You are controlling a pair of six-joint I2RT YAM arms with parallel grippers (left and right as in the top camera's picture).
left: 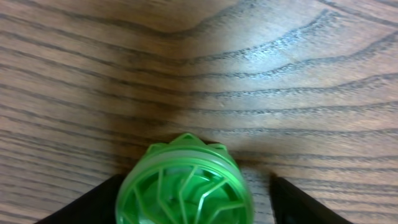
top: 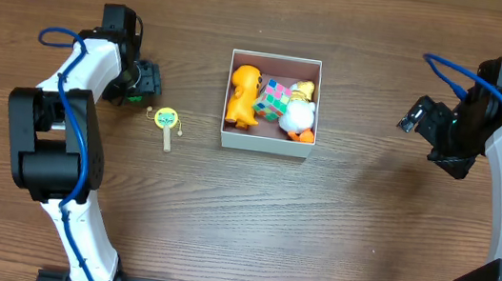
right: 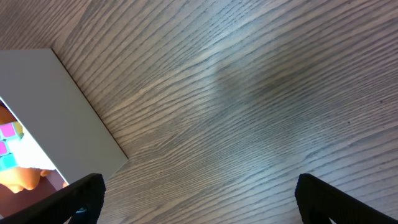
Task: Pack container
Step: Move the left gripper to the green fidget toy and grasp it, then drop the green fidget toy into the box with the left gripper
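Note:
The container (top: 267, 144), a white-walled square box with a pink inside, sits at the table's middle. It holds an orange dinosaur toy (top: 243, 96), a colourful cube (top: 274, 100) and a white and yellow duck (top: 298, 116). My left gripper (top: 143, 80) is low over the table at the far left. In the left wrist view its fingers (left: 198, 194) are open around a round green ribbed toy (left: 185, 186), with a gap on the right side. My right gripper (top: 417, 118) is open and empty to the right of the container; its fingers (right: 199, 190) frame bare wood.
A small yellow-green paddle toy with a pale handle (top: 168, 123) lies on the wood between my left gripper and the container. The container's white wall (right: 56, 112) shows at the left of the right wrist view.

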